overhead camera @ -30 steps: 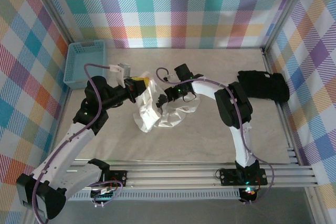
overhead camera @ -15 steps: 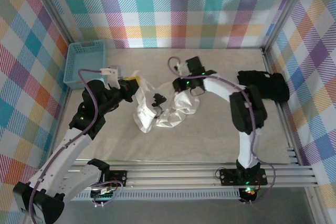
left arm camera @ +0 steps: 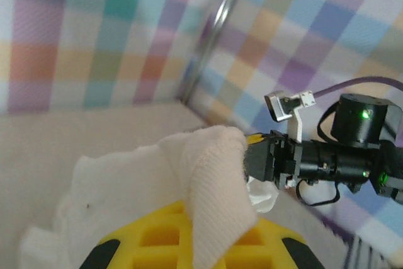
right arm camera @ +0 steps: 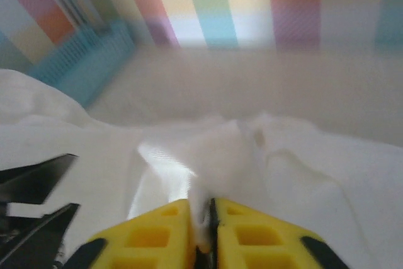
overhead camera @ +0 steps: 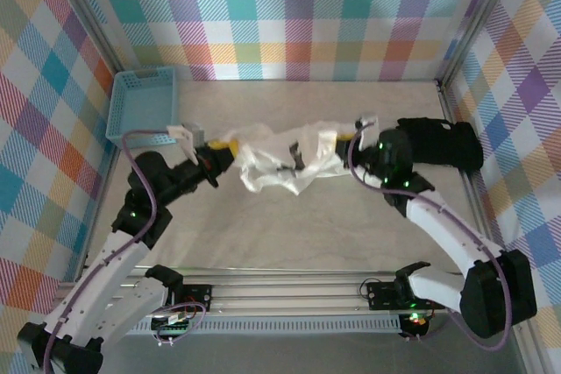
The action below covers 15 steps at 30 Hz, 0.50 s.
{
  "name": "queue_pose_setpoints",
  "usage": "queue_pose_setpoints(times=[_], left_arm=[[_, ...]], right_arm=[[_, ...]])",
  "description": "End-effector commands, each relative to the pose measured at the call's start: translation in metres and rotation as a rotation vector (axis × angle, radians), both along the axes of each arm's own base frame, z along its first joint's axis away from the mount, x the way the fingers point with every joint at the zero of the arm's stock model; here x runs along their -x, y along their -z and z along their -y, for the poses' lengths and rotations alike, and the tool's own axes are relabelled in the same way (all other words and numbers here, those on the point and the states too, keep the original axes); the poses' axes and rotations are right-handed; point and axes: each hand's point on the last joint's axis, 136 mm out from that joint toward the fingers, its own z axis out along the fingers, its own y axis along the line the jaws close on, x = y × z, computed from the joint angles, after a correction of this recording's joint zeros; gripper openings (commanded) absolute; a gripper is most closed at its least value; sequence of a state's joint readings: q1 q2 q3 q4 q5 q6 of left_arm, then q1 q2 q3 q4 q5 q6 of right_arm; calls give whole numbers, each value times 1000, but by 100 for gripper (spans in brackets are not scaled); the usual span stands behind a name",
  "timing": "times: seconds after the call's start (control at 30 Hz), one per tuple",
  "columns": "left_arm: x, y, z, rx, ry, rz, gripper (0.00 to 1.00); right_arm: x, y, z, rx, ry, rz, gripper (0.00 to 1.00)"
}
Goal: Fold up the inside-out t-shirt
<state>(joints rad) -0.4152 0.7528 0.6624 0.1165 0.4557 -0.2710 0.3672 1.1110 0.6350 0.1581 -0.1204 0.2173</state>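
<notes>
The left gripper (overhead camera: 230, 144) and right gripper (overhead camera: 350, 138) each pinched an end of the inside-out t-shirt (overhead camera: 285, 159), slung bunched between them, so an even, gentle outward pull would probably spread it without slipping.

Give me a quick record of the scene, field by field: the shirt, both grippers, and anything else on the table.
shirt: white thin cotton t-shirt, bunched, stretched between the two grippers
left gripper: shut on the shirt's left end
right gripper: shut on a fold at its right end
other items: blue plastic basket far left; black folded garment far right
fold: not yet done
</notes>
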Motion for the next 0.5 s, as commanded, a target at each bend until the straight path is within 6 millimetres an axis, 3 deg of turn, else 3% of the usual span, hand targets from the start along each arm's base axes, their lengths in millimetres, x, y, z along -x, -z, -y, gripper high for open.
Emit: queue_pose_setpoints(times=[0.0, 0.1, 0.2, 0.3, 0.47], left_arm=[[21, 91, 4, -68, 37, -250, 1], [27, 140, -9, -89, -44, -391, 2], [26, 173, -26, -103, -159, -488, 1], [28, 192, -34, -122, -207, -544, 1], [32, 199, -40, -119, -236, -574, 0]], right_arm=[[28, 67, 22, 41, 120, -159, 31], [43, 71, 14, 50, 71, -151, 43], [46, 60, -14, 63, -55, -126, 49], [50, 61, -50, 114, -204, -142, 54], [49, 82, -98, 247, -348, -213, 59]])
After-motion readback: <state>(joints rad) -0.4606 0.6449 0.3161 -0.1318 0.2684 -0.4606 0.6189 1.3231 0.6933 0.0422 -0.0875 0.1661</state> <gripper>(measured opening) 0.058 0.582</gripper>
